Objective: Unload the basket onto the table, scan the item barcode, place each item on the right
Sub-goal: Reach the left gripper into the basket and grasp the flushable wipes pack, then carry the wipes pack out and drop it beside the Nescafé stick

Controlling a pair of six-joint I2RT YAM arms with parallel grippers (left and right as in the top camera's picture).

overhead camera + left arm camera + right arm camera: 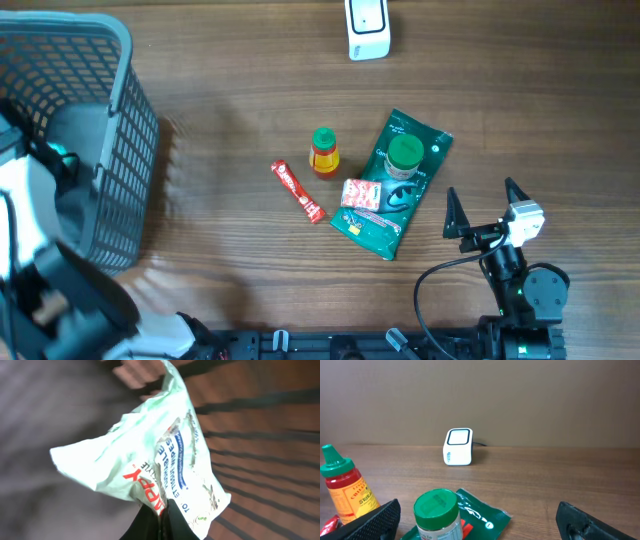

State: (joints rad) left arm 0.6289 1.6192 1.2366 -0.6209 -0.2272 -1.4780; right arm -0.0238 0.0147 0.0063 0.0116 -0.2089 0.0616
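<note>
A white packet (pixel 145 455) with blue and red print hangs crumpled in the left wrist view, its lower edge pinched between the black fingers of my left gripper (pixel 162 510), which is shut on it. Slatted basket wall (pixel 265 465) shows behind it. In the overhead view the gripper itself is hidden by the left arm at the grey basket (pixel 110 110). The white barcode scanner (pixel 367 30) (pixel 457 447) stands at the table's far edge. My right gripper (pixel 481 192) (pixel 480 527) is open and holds nothing, near the table's front right, pointing at the items.
Mid-table lie a green pouch (pixel 385 225) (pixel 482 512) with a green-capped jar (pixel 404 155) (pixel 436 512) and a small pink packet (pixel 362 194) on it. Left of it are a green-capped sauce bottle (pixel 323 152) (pixel 345 487) and a red stick packet (pixel 297 190).
</note>
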